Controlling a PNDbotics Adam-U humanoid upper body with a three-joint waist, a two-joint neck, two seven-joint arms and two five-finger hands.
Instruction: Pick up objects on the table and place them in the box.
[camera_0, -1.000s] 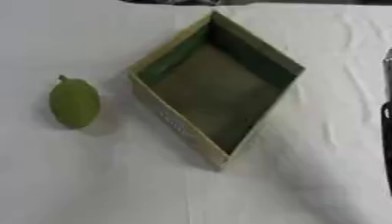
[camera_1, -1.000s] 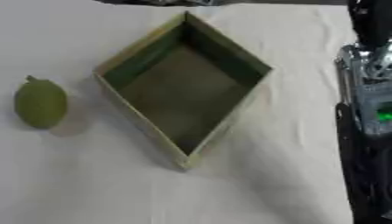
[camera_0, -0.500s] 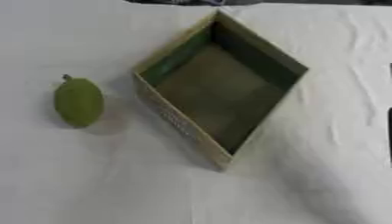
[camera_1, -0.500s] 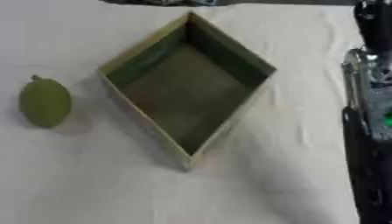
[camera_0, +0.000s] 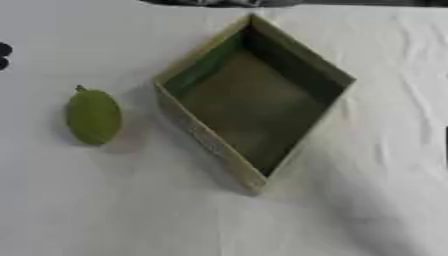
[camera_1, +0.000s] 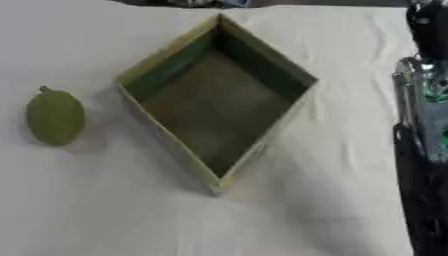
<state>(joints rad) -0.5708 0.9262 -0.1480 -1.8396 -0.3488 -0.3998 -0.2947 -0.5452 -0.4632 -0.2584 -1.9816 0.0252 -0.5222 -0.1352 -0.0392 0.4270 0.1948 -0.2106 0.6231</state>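
On a table covered with a white cloth (camera_0: 105, 210), an open box (camera_0: 219, 47) sits turned like a diamond, one corner toward twelve o'clock and one toward six. Its walls are pale olive outside and darker green inside, and the floor looks bare: nothing has been placed in it.

At nine o'clock from the box, well apart from its left wall, lies a single green oval fruit (camera_0: 94, 116) with a small stem nub at its top end. It rests lengthwise, stem toward twelve o'clock, casting a soft shadow on the cloth.

Along the three o'clock edge of the right eye view runs a dark arm with silver parts (camera_1: 424, 125), most likely the robot's right arm. No hand can be made out on it, so whether its fingers are straight or curled cannot be told. A small dark shape (camera_0: 4, 55) shows at the ten o'clock edge of the left eye view; what it is cannot be told, and no left hand is in sight.

The task seems barely begun, with the fruit still to be picked up. The left hand is nearer. A sound approach would come from above, fingers closing across the fruit's narrow width so it cannot roll, then lift clear of the box wall before lowering it inside.
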